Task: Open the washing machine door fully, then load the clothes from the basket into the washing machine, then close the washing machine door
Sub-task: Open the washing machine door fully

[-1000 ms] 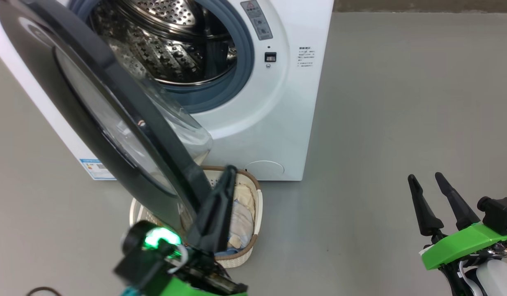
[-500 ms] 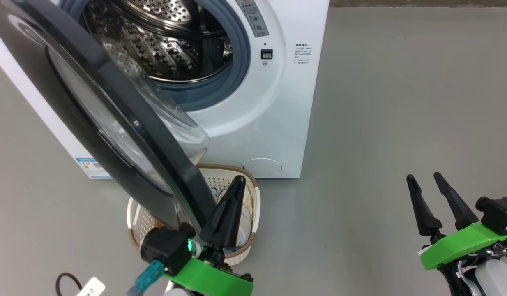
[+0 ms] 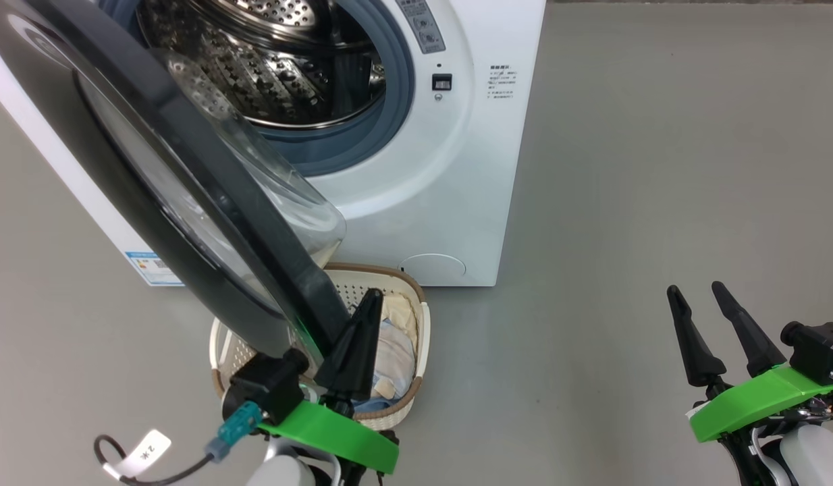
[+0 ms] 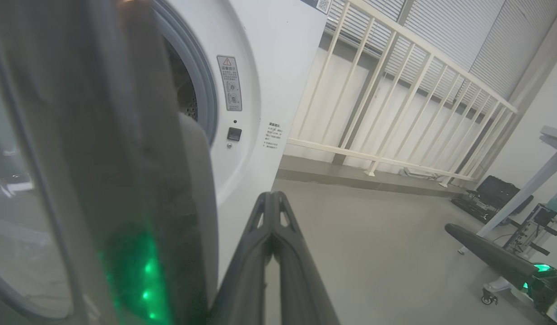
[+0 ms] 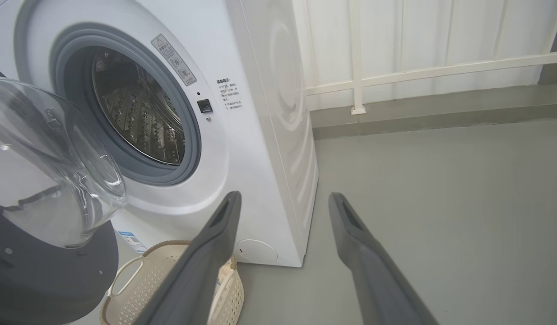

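Showing clothes [image 3: 393,345] in the basket [image 3: 423,337], head view places clenched left pincer [image 3: 370,300] perhaps touching door [image 3: 214,189].

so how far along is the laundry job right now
Done: the washing machine door stands swung well out, baring the empty drum. In hand: the shut left hand sits by the door's lower edge, perhaps pushing it wider; right hand open, idle. Left: the clothes lie in the basket, then closing.

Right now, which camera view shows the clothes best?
The head view: it looks down on the clothes inside the basket, partly behind the left hand. The right wrist view catches the basket's rim and wall.
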